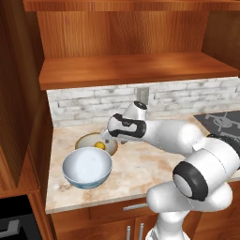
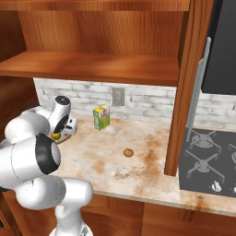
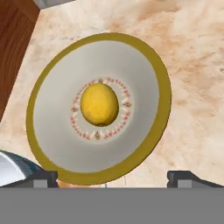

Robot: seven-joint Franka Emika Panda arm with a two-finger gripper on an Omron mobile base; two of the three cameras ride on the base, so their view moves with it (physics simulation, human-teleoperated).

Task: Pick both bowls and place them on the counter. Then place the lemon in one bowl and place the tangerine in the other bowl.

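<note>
The shallow tan-rimmed bowl (image 3: 162, 87) stands on the beige counter (image 1: 140, 164) with the lemon (image 3: 99, 104) lying in its middle. My gripper (image 3: 113, 179) hovers just above this bowl (image 1: 84, 139), open, its fingertips (image 3: 41, 177) spread wide and holding nothing. In front of it stands the deeper white bowl (image 1: 87, 168) with a blue outside, nothing inside it. The lemon (image 1: 100, 145) shows beside my hand (image 1: 108, 139). Farther right, the small orange tangerine (image 2: 128, 152) lies alone on the worktop (image 2: 106, 156).
An upright yellow-green carton (image 2: 101, 117) stands near the brick back wall. A wooden shelf (image 1: 136, 68) hangs over the counter. A wooden post (image 2: 179, 92) and a black stove (image 2: 207, 161) lie to the right; a cabinet side (image 1: 18, 117) bounds the left.
</note>
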